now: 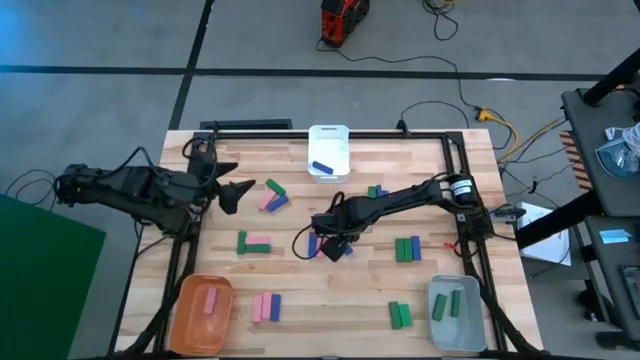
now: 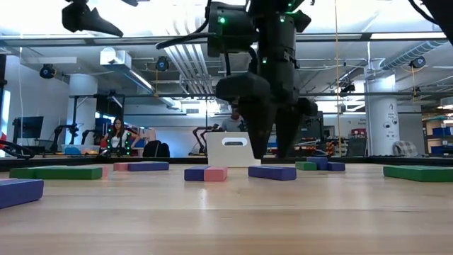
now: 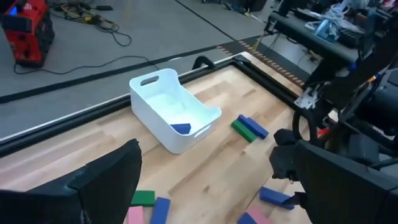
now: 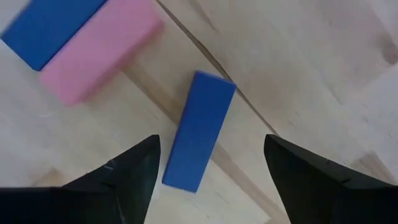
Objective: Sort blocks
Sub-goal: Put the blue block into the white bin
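Right gripper: the right gripper [image 4: 208, 171] hangs low over the middle of the table [image 1: 300, 285], fingers spread wide apart, nothing between them yet.
Target block: a blue block [image 4: 199, 130] lies flat on the wood right under that spread, between the two fingertips but touching neither.
Neighbours: just beside it sit a pink block [image 4: 99, 56] and another blue block [image 4: 50, 25], pressed side by side.
Left gripper: the left gripper [image 1: 228, 193] waits up in the air at the far left of the table, fingers apart, holding nothing.
White bin: the white bin [image 1: 329, 135] stands at the far edge, centre, with one blue block [image 1: 321, 167] inside.
Orange bin: the orange bin [image 1: 190, 318] is at the near left corner, with a pink block [image 1: 211, 300] in it.
Grey bin: the grey bin [image 1: 470, 325] is at the near right corner, holding green blocks [image 1: 447, 304].
Loose blocks, left: a green, pink and blue cluster [image 1: 274, 195] lies near the left gripper; a group of two green and one pink sits nearer; two pink and one blue [image 1: 266, 307] rest beside the orange bin.
Loose blocks, right: green blocks [image 1: 407, 248] lie right of the working gripper, more green ones [image 1: 399, 314] beside the grey bin.
Room: a person [image 2: 117, 138] sits far behind the table.
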